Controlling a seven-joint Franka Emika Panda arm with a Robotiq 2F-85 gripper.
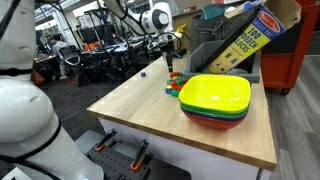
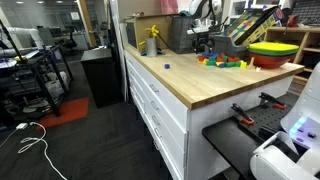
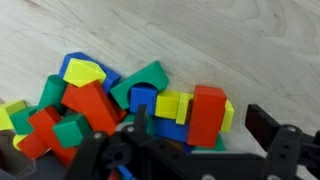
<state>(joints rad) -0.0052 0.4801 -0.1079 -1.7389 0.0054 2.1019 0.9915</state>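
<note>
A pile of coloured wooden blocks (image 3: 90,100) lies on the wooden table (image 1: 150,112). In the wrist view my gripper (image 3: 203,125) is open just above the pile, its two black fingers on either side of an upright red block (image 3: 207,112) with yellow blocks (image 3: 172,104) beside it. In both exterior views the gripper (image 1: 170,50) (image 2: 205,40) hangs over the pile (image 1: 175,83) (image 2: 222,61) near the far end of the table. It holds nothing.
A stack of yellow, green and red bowls (image 1: 215,100) (image 2: 275,52) stands next to the pile. A "100 wood blocks" box (image 1: 245,35) leans behind it. One small blue block (image 1: 141,73) (image 2: 167,67) lies apart. A yellow pinwheel-like toy (image 2: 152,40) stands at the back.
</note>
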